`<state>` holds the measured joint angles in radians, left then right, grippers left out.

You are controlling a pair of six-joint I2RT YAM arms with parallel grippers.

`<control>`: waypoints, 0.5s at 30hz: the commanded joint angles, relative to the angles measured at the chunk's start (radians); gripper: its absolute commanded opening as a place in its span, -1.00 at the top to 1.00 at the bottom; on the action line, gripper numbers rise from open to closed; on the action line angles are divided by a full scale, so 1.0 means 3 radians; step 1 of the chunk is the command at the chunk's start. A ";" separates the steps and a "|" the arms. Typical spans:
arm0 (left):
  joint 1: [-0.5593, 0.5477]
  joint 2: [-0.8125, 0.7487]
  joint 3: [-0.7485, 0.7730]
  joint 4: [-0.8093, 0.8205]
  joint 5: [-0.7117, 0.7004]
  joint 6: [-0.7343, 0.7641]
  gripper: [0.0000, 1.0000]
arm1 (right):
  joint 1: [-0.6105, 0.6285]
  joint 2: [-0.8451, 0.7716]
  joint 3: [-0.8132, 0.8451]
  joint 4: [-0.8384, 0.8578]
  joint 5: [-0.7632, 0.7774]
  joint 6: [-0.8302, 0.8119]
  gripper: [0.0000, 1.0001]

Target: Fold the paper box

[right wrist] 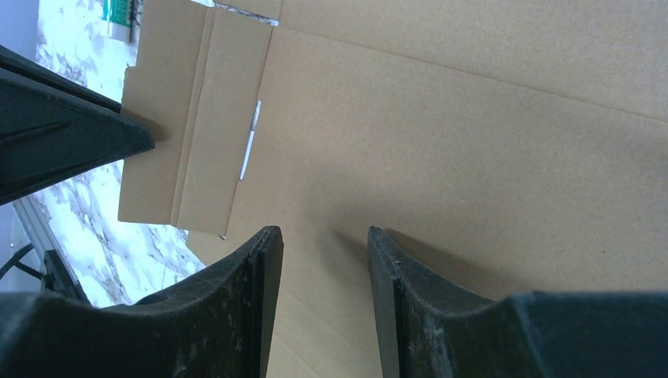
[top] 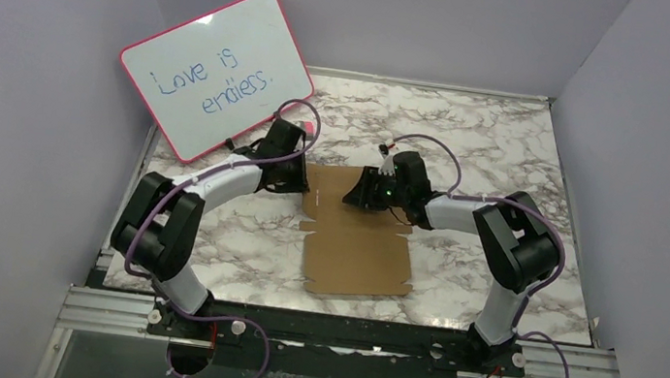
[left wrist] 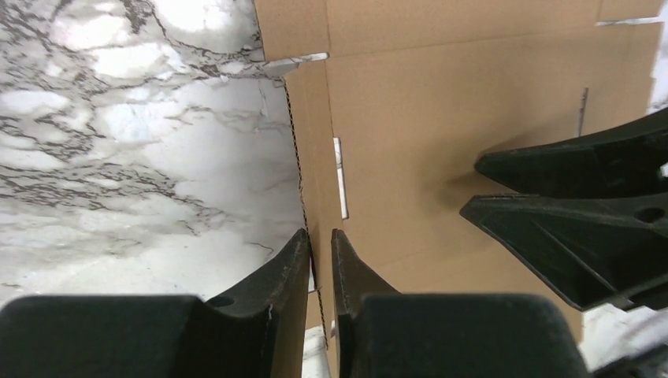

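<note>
The paper box (top: 356,255) is a flat brown cardboard sheet with flaps, lying on the marble table between the arms. My left gripper (top: 301,183) is at the sheet's far left edge. In the left wrist view its jaws (left wrist: 319,235) are nearly closed, with the edge of the narrow side flap (left wrist: 315,142) running between them. My right gripper (top: 355,195) is over the far part of the sheet. In the right wrist view it (right wrist: 321,230) is open and empty, its tips close above the bare cardboard (right wrist: 473,118). Each wrist view shows the other gripper's fingers.
A pink-rimmed whiteboard (top: 214,75) with blue writing leans against the back left wall, just behind my left arm. The marble table (top: 475,139) is enclosed by purple walls on the left, back and right. A metal rail (top: 342,332) runs along the near edge.
</note>
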<state>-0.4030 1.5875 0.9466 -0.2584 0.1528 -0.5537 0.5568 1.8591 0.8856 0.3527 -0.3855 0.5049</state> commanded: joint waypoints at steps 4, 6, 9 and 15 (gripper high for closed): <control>-0.0257 0.0220 0.0403 -0.0447 -0.0484 0.0229 0.66 | 0.0094 0.0107 0.0049 -0.0233 0.0307 0.0041 0.01; -0.0316 0.0263 0.0495 -0.0500 -0.0602 0.0239 0.66 | 0.0106 0.0115 0.0049 -0.0226 0.0324 0.0061 0.01; -0.0402 0.0341 0.0646 -0.0574 -0.0670 0.0265 0.66 | 0.0123 0.0127 0.0050 -0.0210 0.0347 0.0094 0.01; -0.0458 0.0443 0.0773 -0.0637 -0.0689 0.0310 0.63 | 0.0133 0.0078 0.0021 -0.0182 0.0395 0.0139 0.00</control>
<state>-0.5304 1.7039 1.1404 -0.4137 -0.0162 -0.4843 0.5838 1.8591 0.8951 0.3462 -0.3141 0.5346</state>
